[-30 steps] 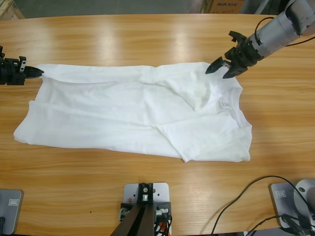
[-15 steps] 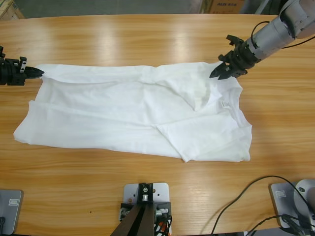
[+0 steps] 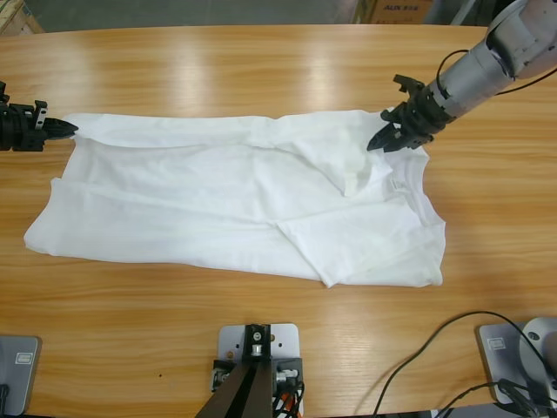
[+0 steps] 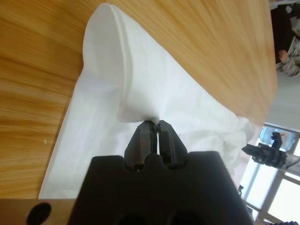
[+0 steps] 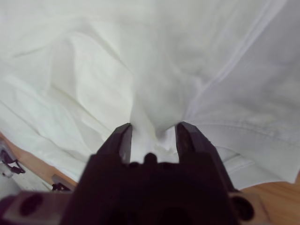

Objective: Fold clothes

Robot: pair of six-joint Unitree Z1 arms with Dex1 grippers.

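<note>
The white T-shirt lies spread out lengthwise across the wooden table, with a flap folded over near its right end. At the shirt's far left corner my left gripper is shut on the fabric; in the left wrist view the jaws pinch a raised edge of the T-shirt. My right gripper is down on the shirt's upper right edge. In the right wrist view its jaws stand apart, with a ridge of the T-shirt bunched between them. No logo shows.
A cardboard box sits beyond the table's far edge at the upper right. Black cables loop over the table's near right corner. The left wrist view shows the other arm's gripper far off and a person at its edge.
The right gripper has come down and to the left onto the shirt's upper right edge, and its jaws have narrowed from wide open. The left gripper and the shirt's left corner have stayed put.
</note>
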